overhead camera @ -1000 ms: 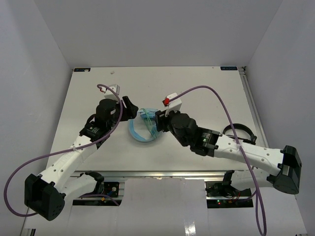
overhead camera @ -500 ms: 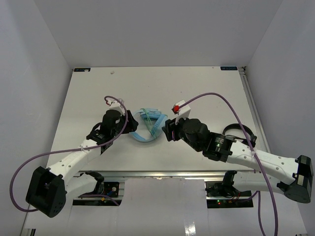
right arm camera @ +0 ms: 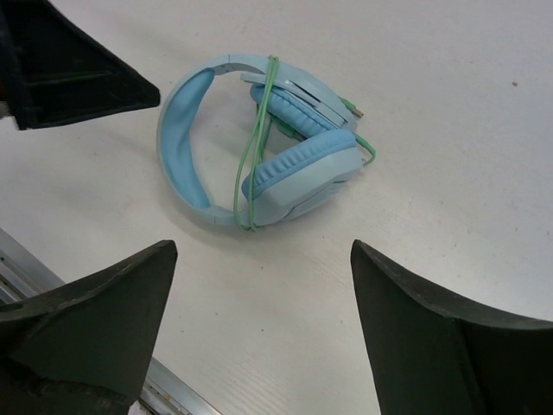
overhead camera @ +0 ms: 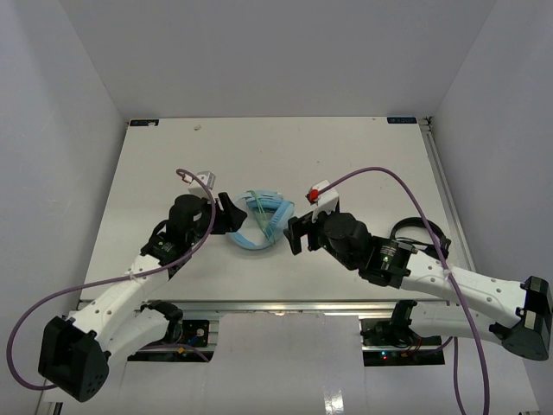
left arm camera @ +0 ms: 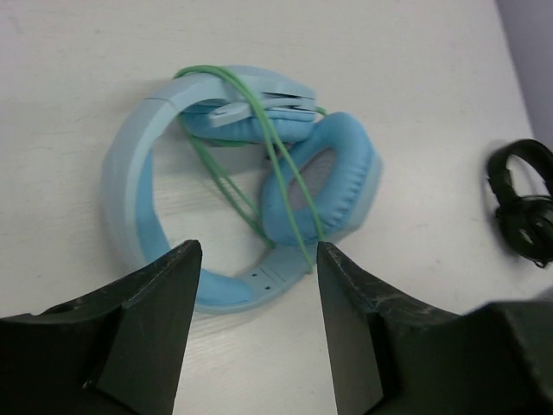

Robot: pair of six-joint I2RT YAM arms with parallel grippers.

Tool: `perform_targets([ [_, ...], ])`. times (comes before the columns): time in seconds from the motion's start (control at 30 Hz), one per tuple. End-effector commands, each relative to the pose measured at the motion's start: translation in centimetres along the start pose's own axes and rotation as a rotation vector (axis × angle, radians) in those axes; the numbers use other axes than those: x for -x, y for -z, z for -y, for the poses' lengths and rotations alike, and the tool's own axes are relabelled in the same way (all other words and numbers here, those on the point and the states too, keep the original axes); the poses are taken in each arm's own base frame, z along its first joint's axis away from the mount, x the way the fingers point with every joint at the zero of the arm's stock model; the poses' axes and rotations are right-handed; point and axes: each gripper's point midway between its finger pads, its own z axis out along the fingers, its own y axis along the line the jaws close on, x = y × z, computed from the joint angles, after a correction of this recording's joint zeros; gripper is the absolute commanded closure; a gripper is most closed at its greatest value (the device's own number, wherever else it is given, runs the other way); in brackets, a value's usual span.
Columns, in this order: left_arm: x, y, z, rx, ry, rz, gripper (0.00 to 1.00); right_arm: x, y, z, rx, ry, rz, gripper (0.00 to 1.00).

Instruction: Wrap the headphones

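Observation:
The light blue headphones (overhead camera: 257, 220) lie flat on the white table between both arms, earcups folded inside the headband. The pale green cable (left arm camera: 278, 177) is looped around the earcups and headband, its plug end (right arm camera: 352, 109) sticking out at the far side. My left gripper (overhead camera: 231, 213) is open and empty just left of the headband; the headphones also show in the left wrist view (left arm camera: 242, 181). My right gripper (overhead camera: 296, 232) is open and empty just right of the earcups; the headphones also show in the right wrist view (right arm camera: 259, 151).
Black headphones (overhead camera: 421, 233) lie at the table's right side beside my right arm, also seen in the left wrist view (left arm camera: 524, 210). The table's metal front rail (right arm camera: 34, 277) runs close below. Purple arm cables arch over both arms.

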Motion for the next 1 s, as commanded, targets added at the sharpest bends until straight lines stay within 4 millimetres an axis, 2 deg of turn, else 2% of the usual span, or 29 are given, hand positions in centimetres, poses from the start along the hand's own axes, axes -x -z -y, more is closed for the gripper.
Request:
perform_targets([
  [0.0, 0.0, 2.0, 4.1, -0.216, 0.022, -0.019, 0.3, 0.3, -0.6, 0.5, -0.036, -0.023, 0.018, 0.06],
  [0.03, -0.1, 2.1, 4.1, -0.22, 0.024, -0.019, 0.23, 0.1, -0.6, 0.5, -0.038, -0.029, 0.015, 0.05],
  [0.1, -0.8, 2.1, 3.7, -0.21, 0.024, -0.032, 0.04, 0.2, -0.7, 0.4, -0.039, -0.041, 0.017, 0.09],
  [0.13, -1.1, 2.1, 3.6, -0.209, 0.022, -0.04, 0.02, 0.2, -0.8, 0.5, -0.042, -0.047, 0.018, 0.1],
  [0.23, -1.4, 2.3, 3.7, -0.221, 0.019, -0.044, 0.02, 0.3, -0.8, 0.6, -0.063, -0.077, 0.022, 0.1],
  [0.63, 0.5, 4.4, 4.7, -0.276, 0.001, 0.057, 0.02, 0.5, -0.9, 0.9, -0.092, -0.132, 0.033, 0.1],
  [0.97, 0.7, 4.4, 4.8, -0.283, -0.004, 0.069, 0.02, 0.4, -0.7, 1.4, -0.109, -0.132, 0.039, 0.1],
])
